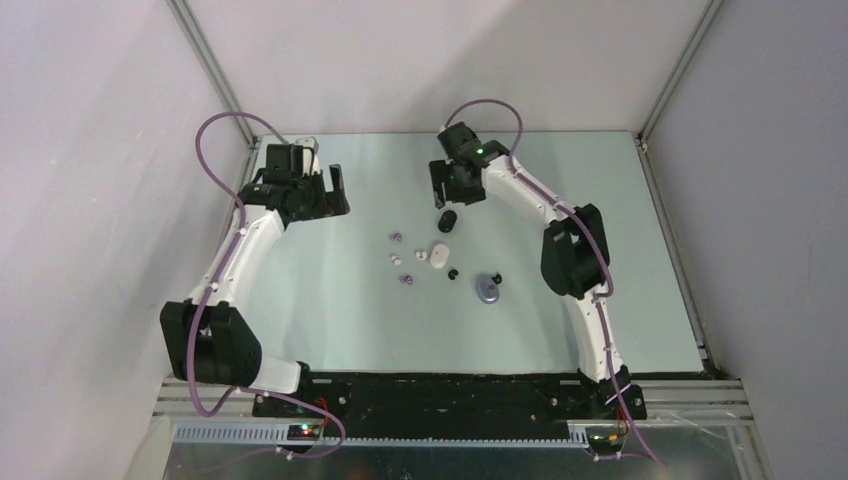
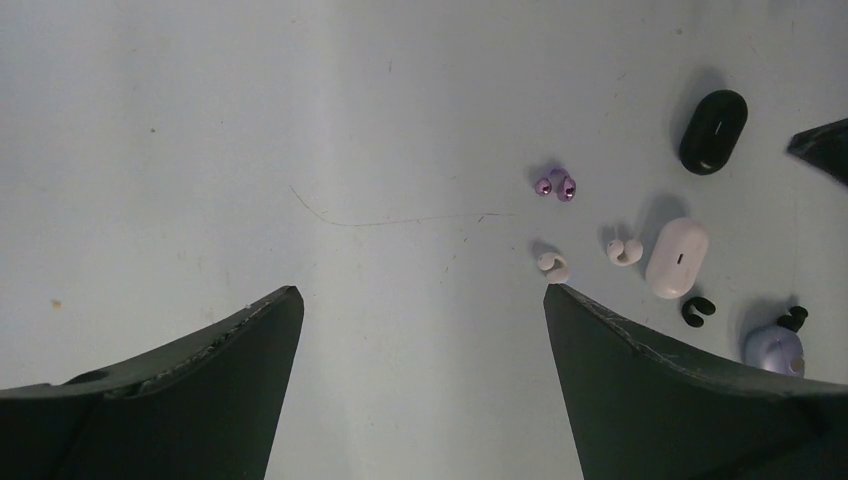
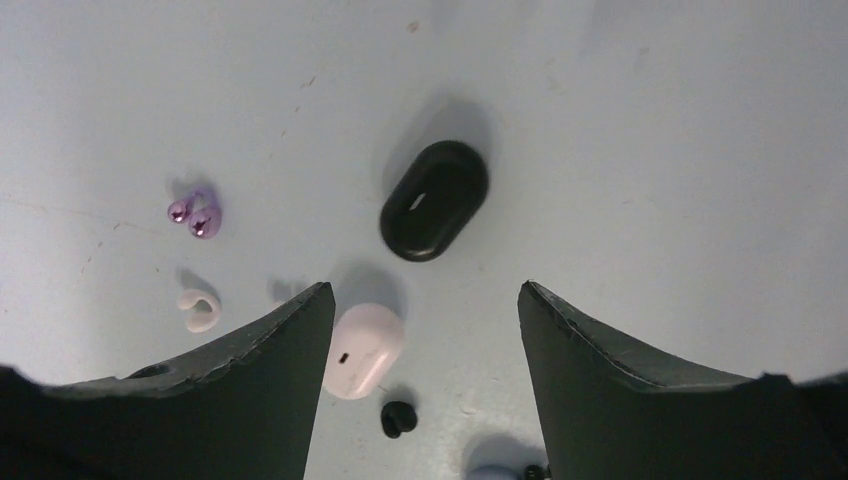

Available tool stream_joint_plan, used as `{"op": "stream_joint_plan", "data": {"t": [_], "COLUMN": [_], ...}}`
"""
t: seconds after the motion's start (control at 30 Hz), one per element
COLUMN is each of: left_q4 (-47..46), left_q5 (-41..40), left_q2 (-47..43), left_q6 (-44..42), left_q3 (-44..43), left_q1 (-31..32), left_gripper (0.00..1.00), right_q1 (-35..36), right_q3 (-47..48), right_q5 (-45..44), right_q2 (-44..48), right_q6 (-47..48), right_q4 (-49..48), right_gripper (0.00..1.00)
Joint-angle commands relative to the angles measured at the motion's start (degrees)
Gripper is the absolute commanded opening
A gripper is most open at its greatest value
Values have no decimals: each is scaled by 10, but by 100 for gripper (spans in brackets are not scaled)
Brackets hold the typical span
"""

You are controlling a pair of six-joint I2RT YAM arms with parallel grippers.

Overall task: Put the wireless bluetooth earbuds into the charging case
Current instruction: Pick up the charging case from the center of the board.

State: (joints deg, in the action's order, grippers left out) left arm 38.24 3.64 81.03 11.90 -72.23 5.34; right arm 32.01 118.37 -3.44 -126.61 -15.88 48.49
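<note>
Leftmost, entry one: left gripper (image 1: 338, 192), above the far left part of the table (image 1: 300, 320), jaws wide apart, nothing between them. Entry two: far purple earbud (image 1: 395, 237), loose on the table, well right of that gripper. Entry three: left white earbud (image 1: 396, 259), just nearer the arm bases than the purple one. Entry four: near purple earbud (image 1: 406, 280), nearer the bases again, apart from the rest. Entry five: right white earbud (image 1: 421, 255), just beside the left flank of the white case. Entry six: white case (image 1: 438, 257), oval, lying closed at the middle of the group. Entry seven: black case (image 3: 434, 200), oval, lying closed, farther back than the white case and apart from it. Entry eight: right gripper (image 1: 452, 190), just behind the black case, jaws apart and clamped on nothing; in its wrist view the black case lies ahead of the gap, not inside it. Entry nine: left black earbud (image 1: 453, 273), near the white case on its near right side. Entry ten: purple case (image 1: 488, 290), rounded, rightmost case. Entry eleven: right black earbud (image 1: 497, 277), at the purple case's far right edge; whether they touch cannot be told. All six earbuds lie on the table outside the cases.
</note>
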Motion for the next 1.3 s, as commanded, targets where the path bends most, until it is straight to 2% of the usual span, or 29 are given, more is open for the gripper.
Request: {"op": "stream_joint_plan", "data": {"t": [0.0, 0.33, 0.93, 1.27], "left_q4": [-8, -5, 5, 1], "left_q5": [-3, -8, 12, 13], "left_q2": [-4, -2, 42, 41], "left_q6": [14, 11, 12, 13], "left_q3": [-3, -13, -51, -52], "left_q1": [1, 1, 1, 1], "left_gripper": [97, 97, 96, 95], "right_q1": [30, 37, 44, 30], "right_q3": [33, 85, 90, 63], "right_q5": [-13, -66, -76, -84], "right_q2": [-32, -96, -139, -128], "right_q6": [-33, -68, -50, -21], "right_q4": [3, 26, 8, 0], "right_gripper": [71, 66, 70, 65]}}
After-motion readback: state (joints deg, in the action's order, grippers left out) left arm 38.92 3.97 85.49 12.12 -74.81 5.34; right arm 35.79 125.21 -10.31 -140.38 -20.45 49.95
